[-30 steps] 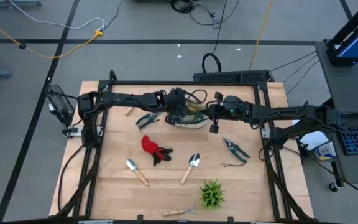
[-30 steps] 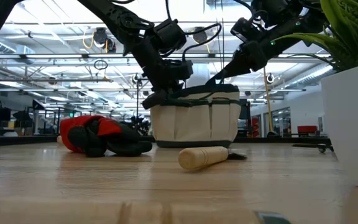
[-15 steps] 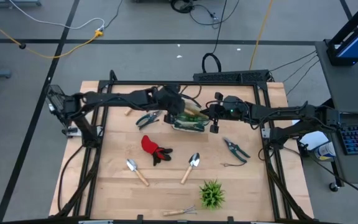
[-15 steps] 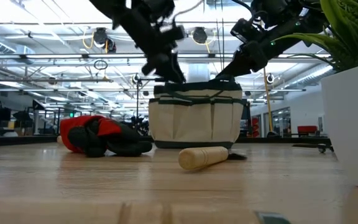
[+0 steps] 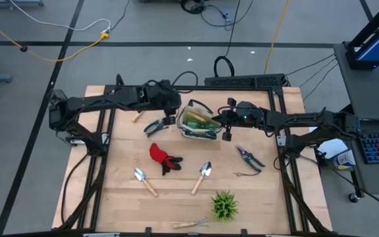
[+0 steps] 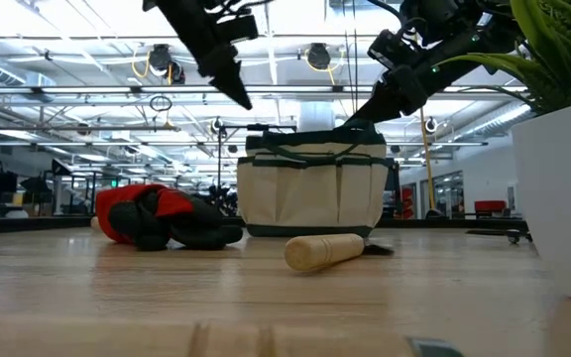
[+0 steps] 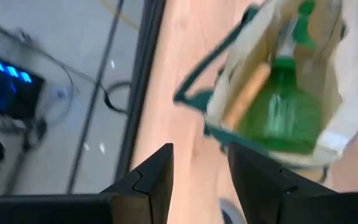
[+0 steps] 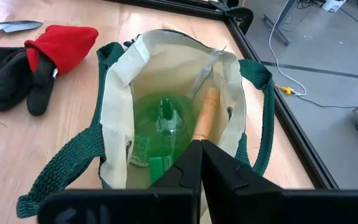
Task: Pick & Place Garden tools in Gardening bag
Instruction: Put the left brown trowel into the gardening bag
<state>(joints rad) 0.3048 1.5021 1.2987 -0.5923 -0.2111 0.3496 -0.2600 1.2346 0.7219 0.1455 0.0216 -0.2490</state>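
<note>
**One tool bagged, the table waits on you**

The table (image 5: 255,197) is the stage here: the gardening bag (image 5: 199,124) stands upright near its far edge, mouth held wide, with a wooden-handled tool (image 8: 205,118) and a green bottle-like thing (image 8: 160,134) already lying inside. Your right gripper (image 5: 227,122) sits at the bag's rim, fingers pressed together on the cream fabric — it looks to be propping the mouth open. Your left gripper (image 5: 170,110) hangs above the table just beside the bag, fingers parted and carrying nothing, so by all signs a drop is done and you are between picks.

The next move calls for a fresh tool. The pruning shears (image 5: 155,125) lie nearest the left gripper; you will need to come down with fingers spread across the dark handles. Farther toward you lie the red-and-black glove (image 5: 163,158), two trowels (image 5: 145,181) (image 5: 202,176), a second pair of shears (image 5: 249,157) and a little rake (image 5: 191,224).

Leave the green spiky plant (image 5: 224,205) alone — it is no tool. The bag's loop handles (image 8: 61,180) flop around the mouth and could catch a long tool on the way in.
</note>
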